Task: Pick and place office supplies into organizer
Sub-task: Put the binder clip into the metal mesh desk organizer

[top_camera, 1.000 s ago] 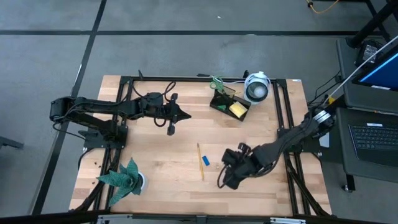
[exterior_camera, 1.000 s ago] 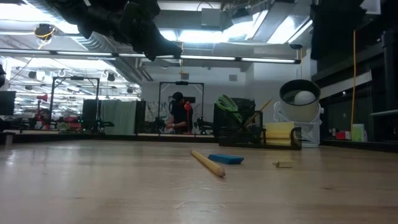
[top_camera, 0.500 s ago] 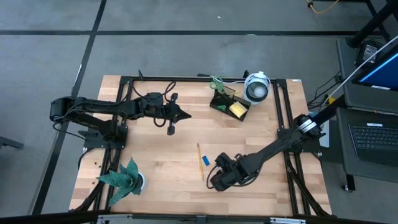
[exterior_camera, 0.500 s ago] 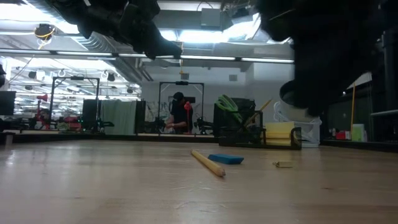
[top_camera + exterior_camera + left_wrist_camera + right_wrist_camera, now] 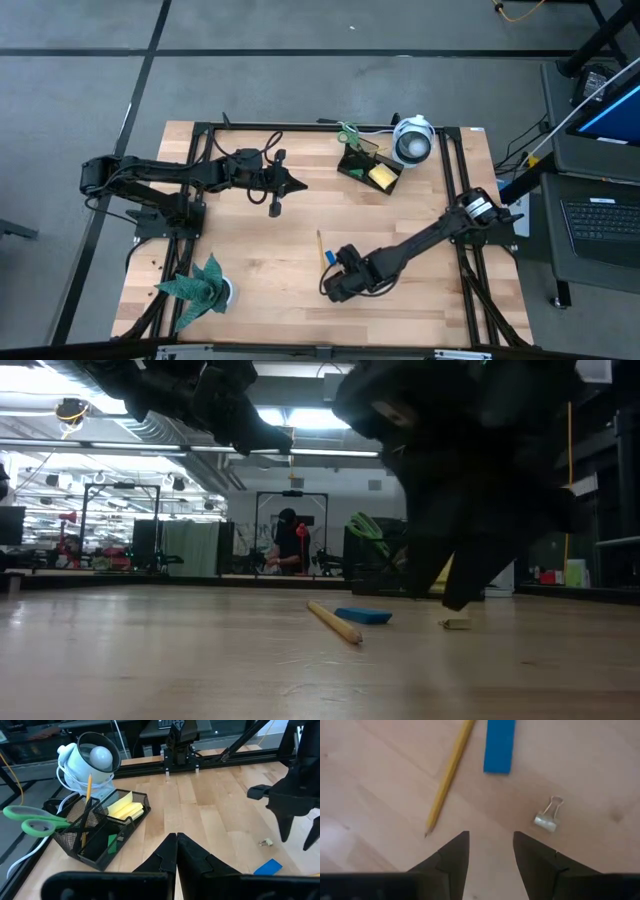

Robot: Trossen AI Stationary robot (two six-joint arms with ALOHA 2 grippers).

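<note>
Right gripper [image 5: 490, 852], open and empty, has come down close to binder clip; pickup imminent; left gripper [image 5: 300, 184] shut, idle

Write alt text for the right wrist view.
The right gripper, fingers open, hovers over bare wood table with three loose items beyond its tips: a yellow pencil lying diagonally, a blue block beside it, and a small binder clip off to the other side. None of them is touched.
</note>
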